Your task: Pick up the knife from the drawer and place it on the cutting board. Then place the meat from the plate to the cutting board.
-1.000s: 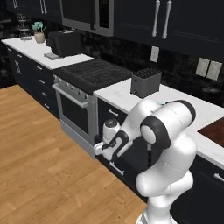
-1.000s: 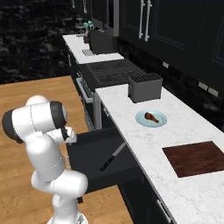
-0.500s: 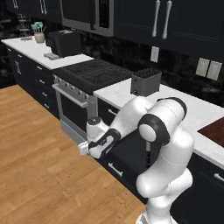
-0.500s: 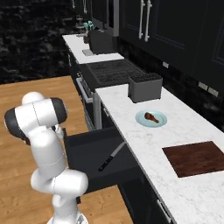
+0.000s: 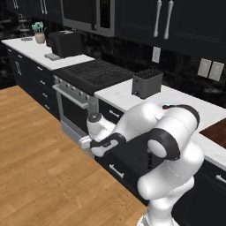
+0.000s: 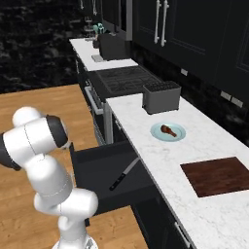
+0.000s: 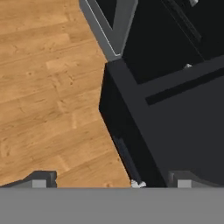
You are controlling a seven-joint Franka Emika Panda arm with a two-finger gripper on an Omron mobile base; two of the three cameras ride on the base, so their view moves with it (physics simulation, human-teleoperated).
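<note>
Wide black flat-fronted drawer (image 6: 104, 171) stands pulled out; slim dark-handled, silver-bladed knife (image 6: 124, 174) lies inside, beyond your two-finger gripper (image 7: 109, 180). Jaws apart, empty. Next, probably: swing over, descend onto the handle.

A dark toaster (image 6: 161, 96) stands on the white marble counter (image 6: 146, 141) beside the stove (image 5: 92, 75), above wooden floor (image 5: 39, 167).

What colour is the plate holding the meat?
Pale blue; the plate shows best in the right base view.
</note>
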